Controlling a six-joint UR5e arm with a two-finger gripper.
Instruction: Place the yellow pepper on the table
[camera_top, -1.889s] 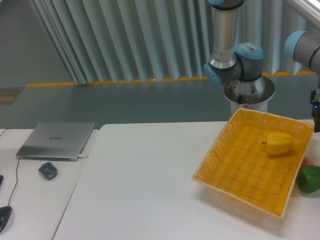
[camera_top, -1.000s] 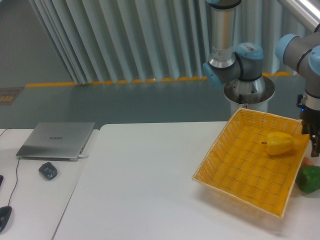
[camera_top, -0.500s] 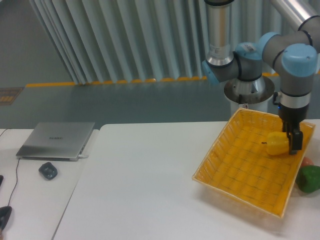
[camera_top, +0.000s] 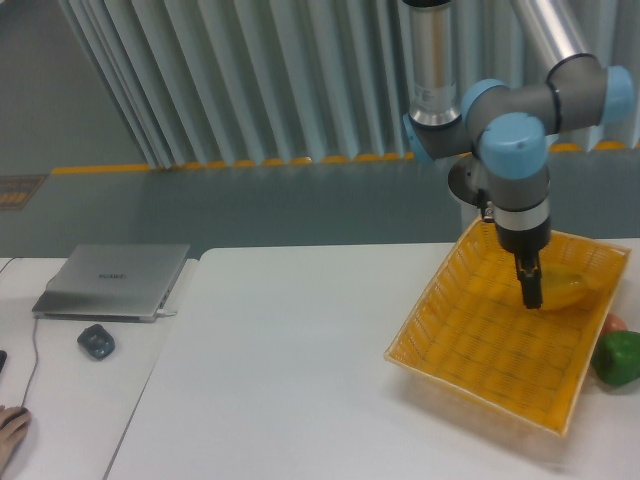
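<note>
Yellow wicker fills the right of the scene: a basket (camera_top: 500, 345) sits on the white table (camera_top: 290, 370), and the yellow pepper (camera_top: 565, 289) lies inside it toward the far right corner, partly hidden behind the robot's tool. The arm (camera_top: 515, 150), grey with blue joint caps, reaches down from the upper right, its gripper (camera_top: 530, 288) pointing into the basket just left of the pepper and overlapping it in this view. The dark fingers read as a single narrow shape, so it cannot be told whether the jaws are spread or pressed together, nor whether they touch the pepper. A green pepper (camera_top: 618, 357) rests on the table just outside the basket's right side, with a small reddish item (camera_top: 613, 323) beside it. On the smaller desk at left lie a closed grey laptop (camera_top: 112, 281) and a dark mouse (camera_top: 96, 341). A hand (camera_top: 10, 432) shows at the bottom left edge.
</note>
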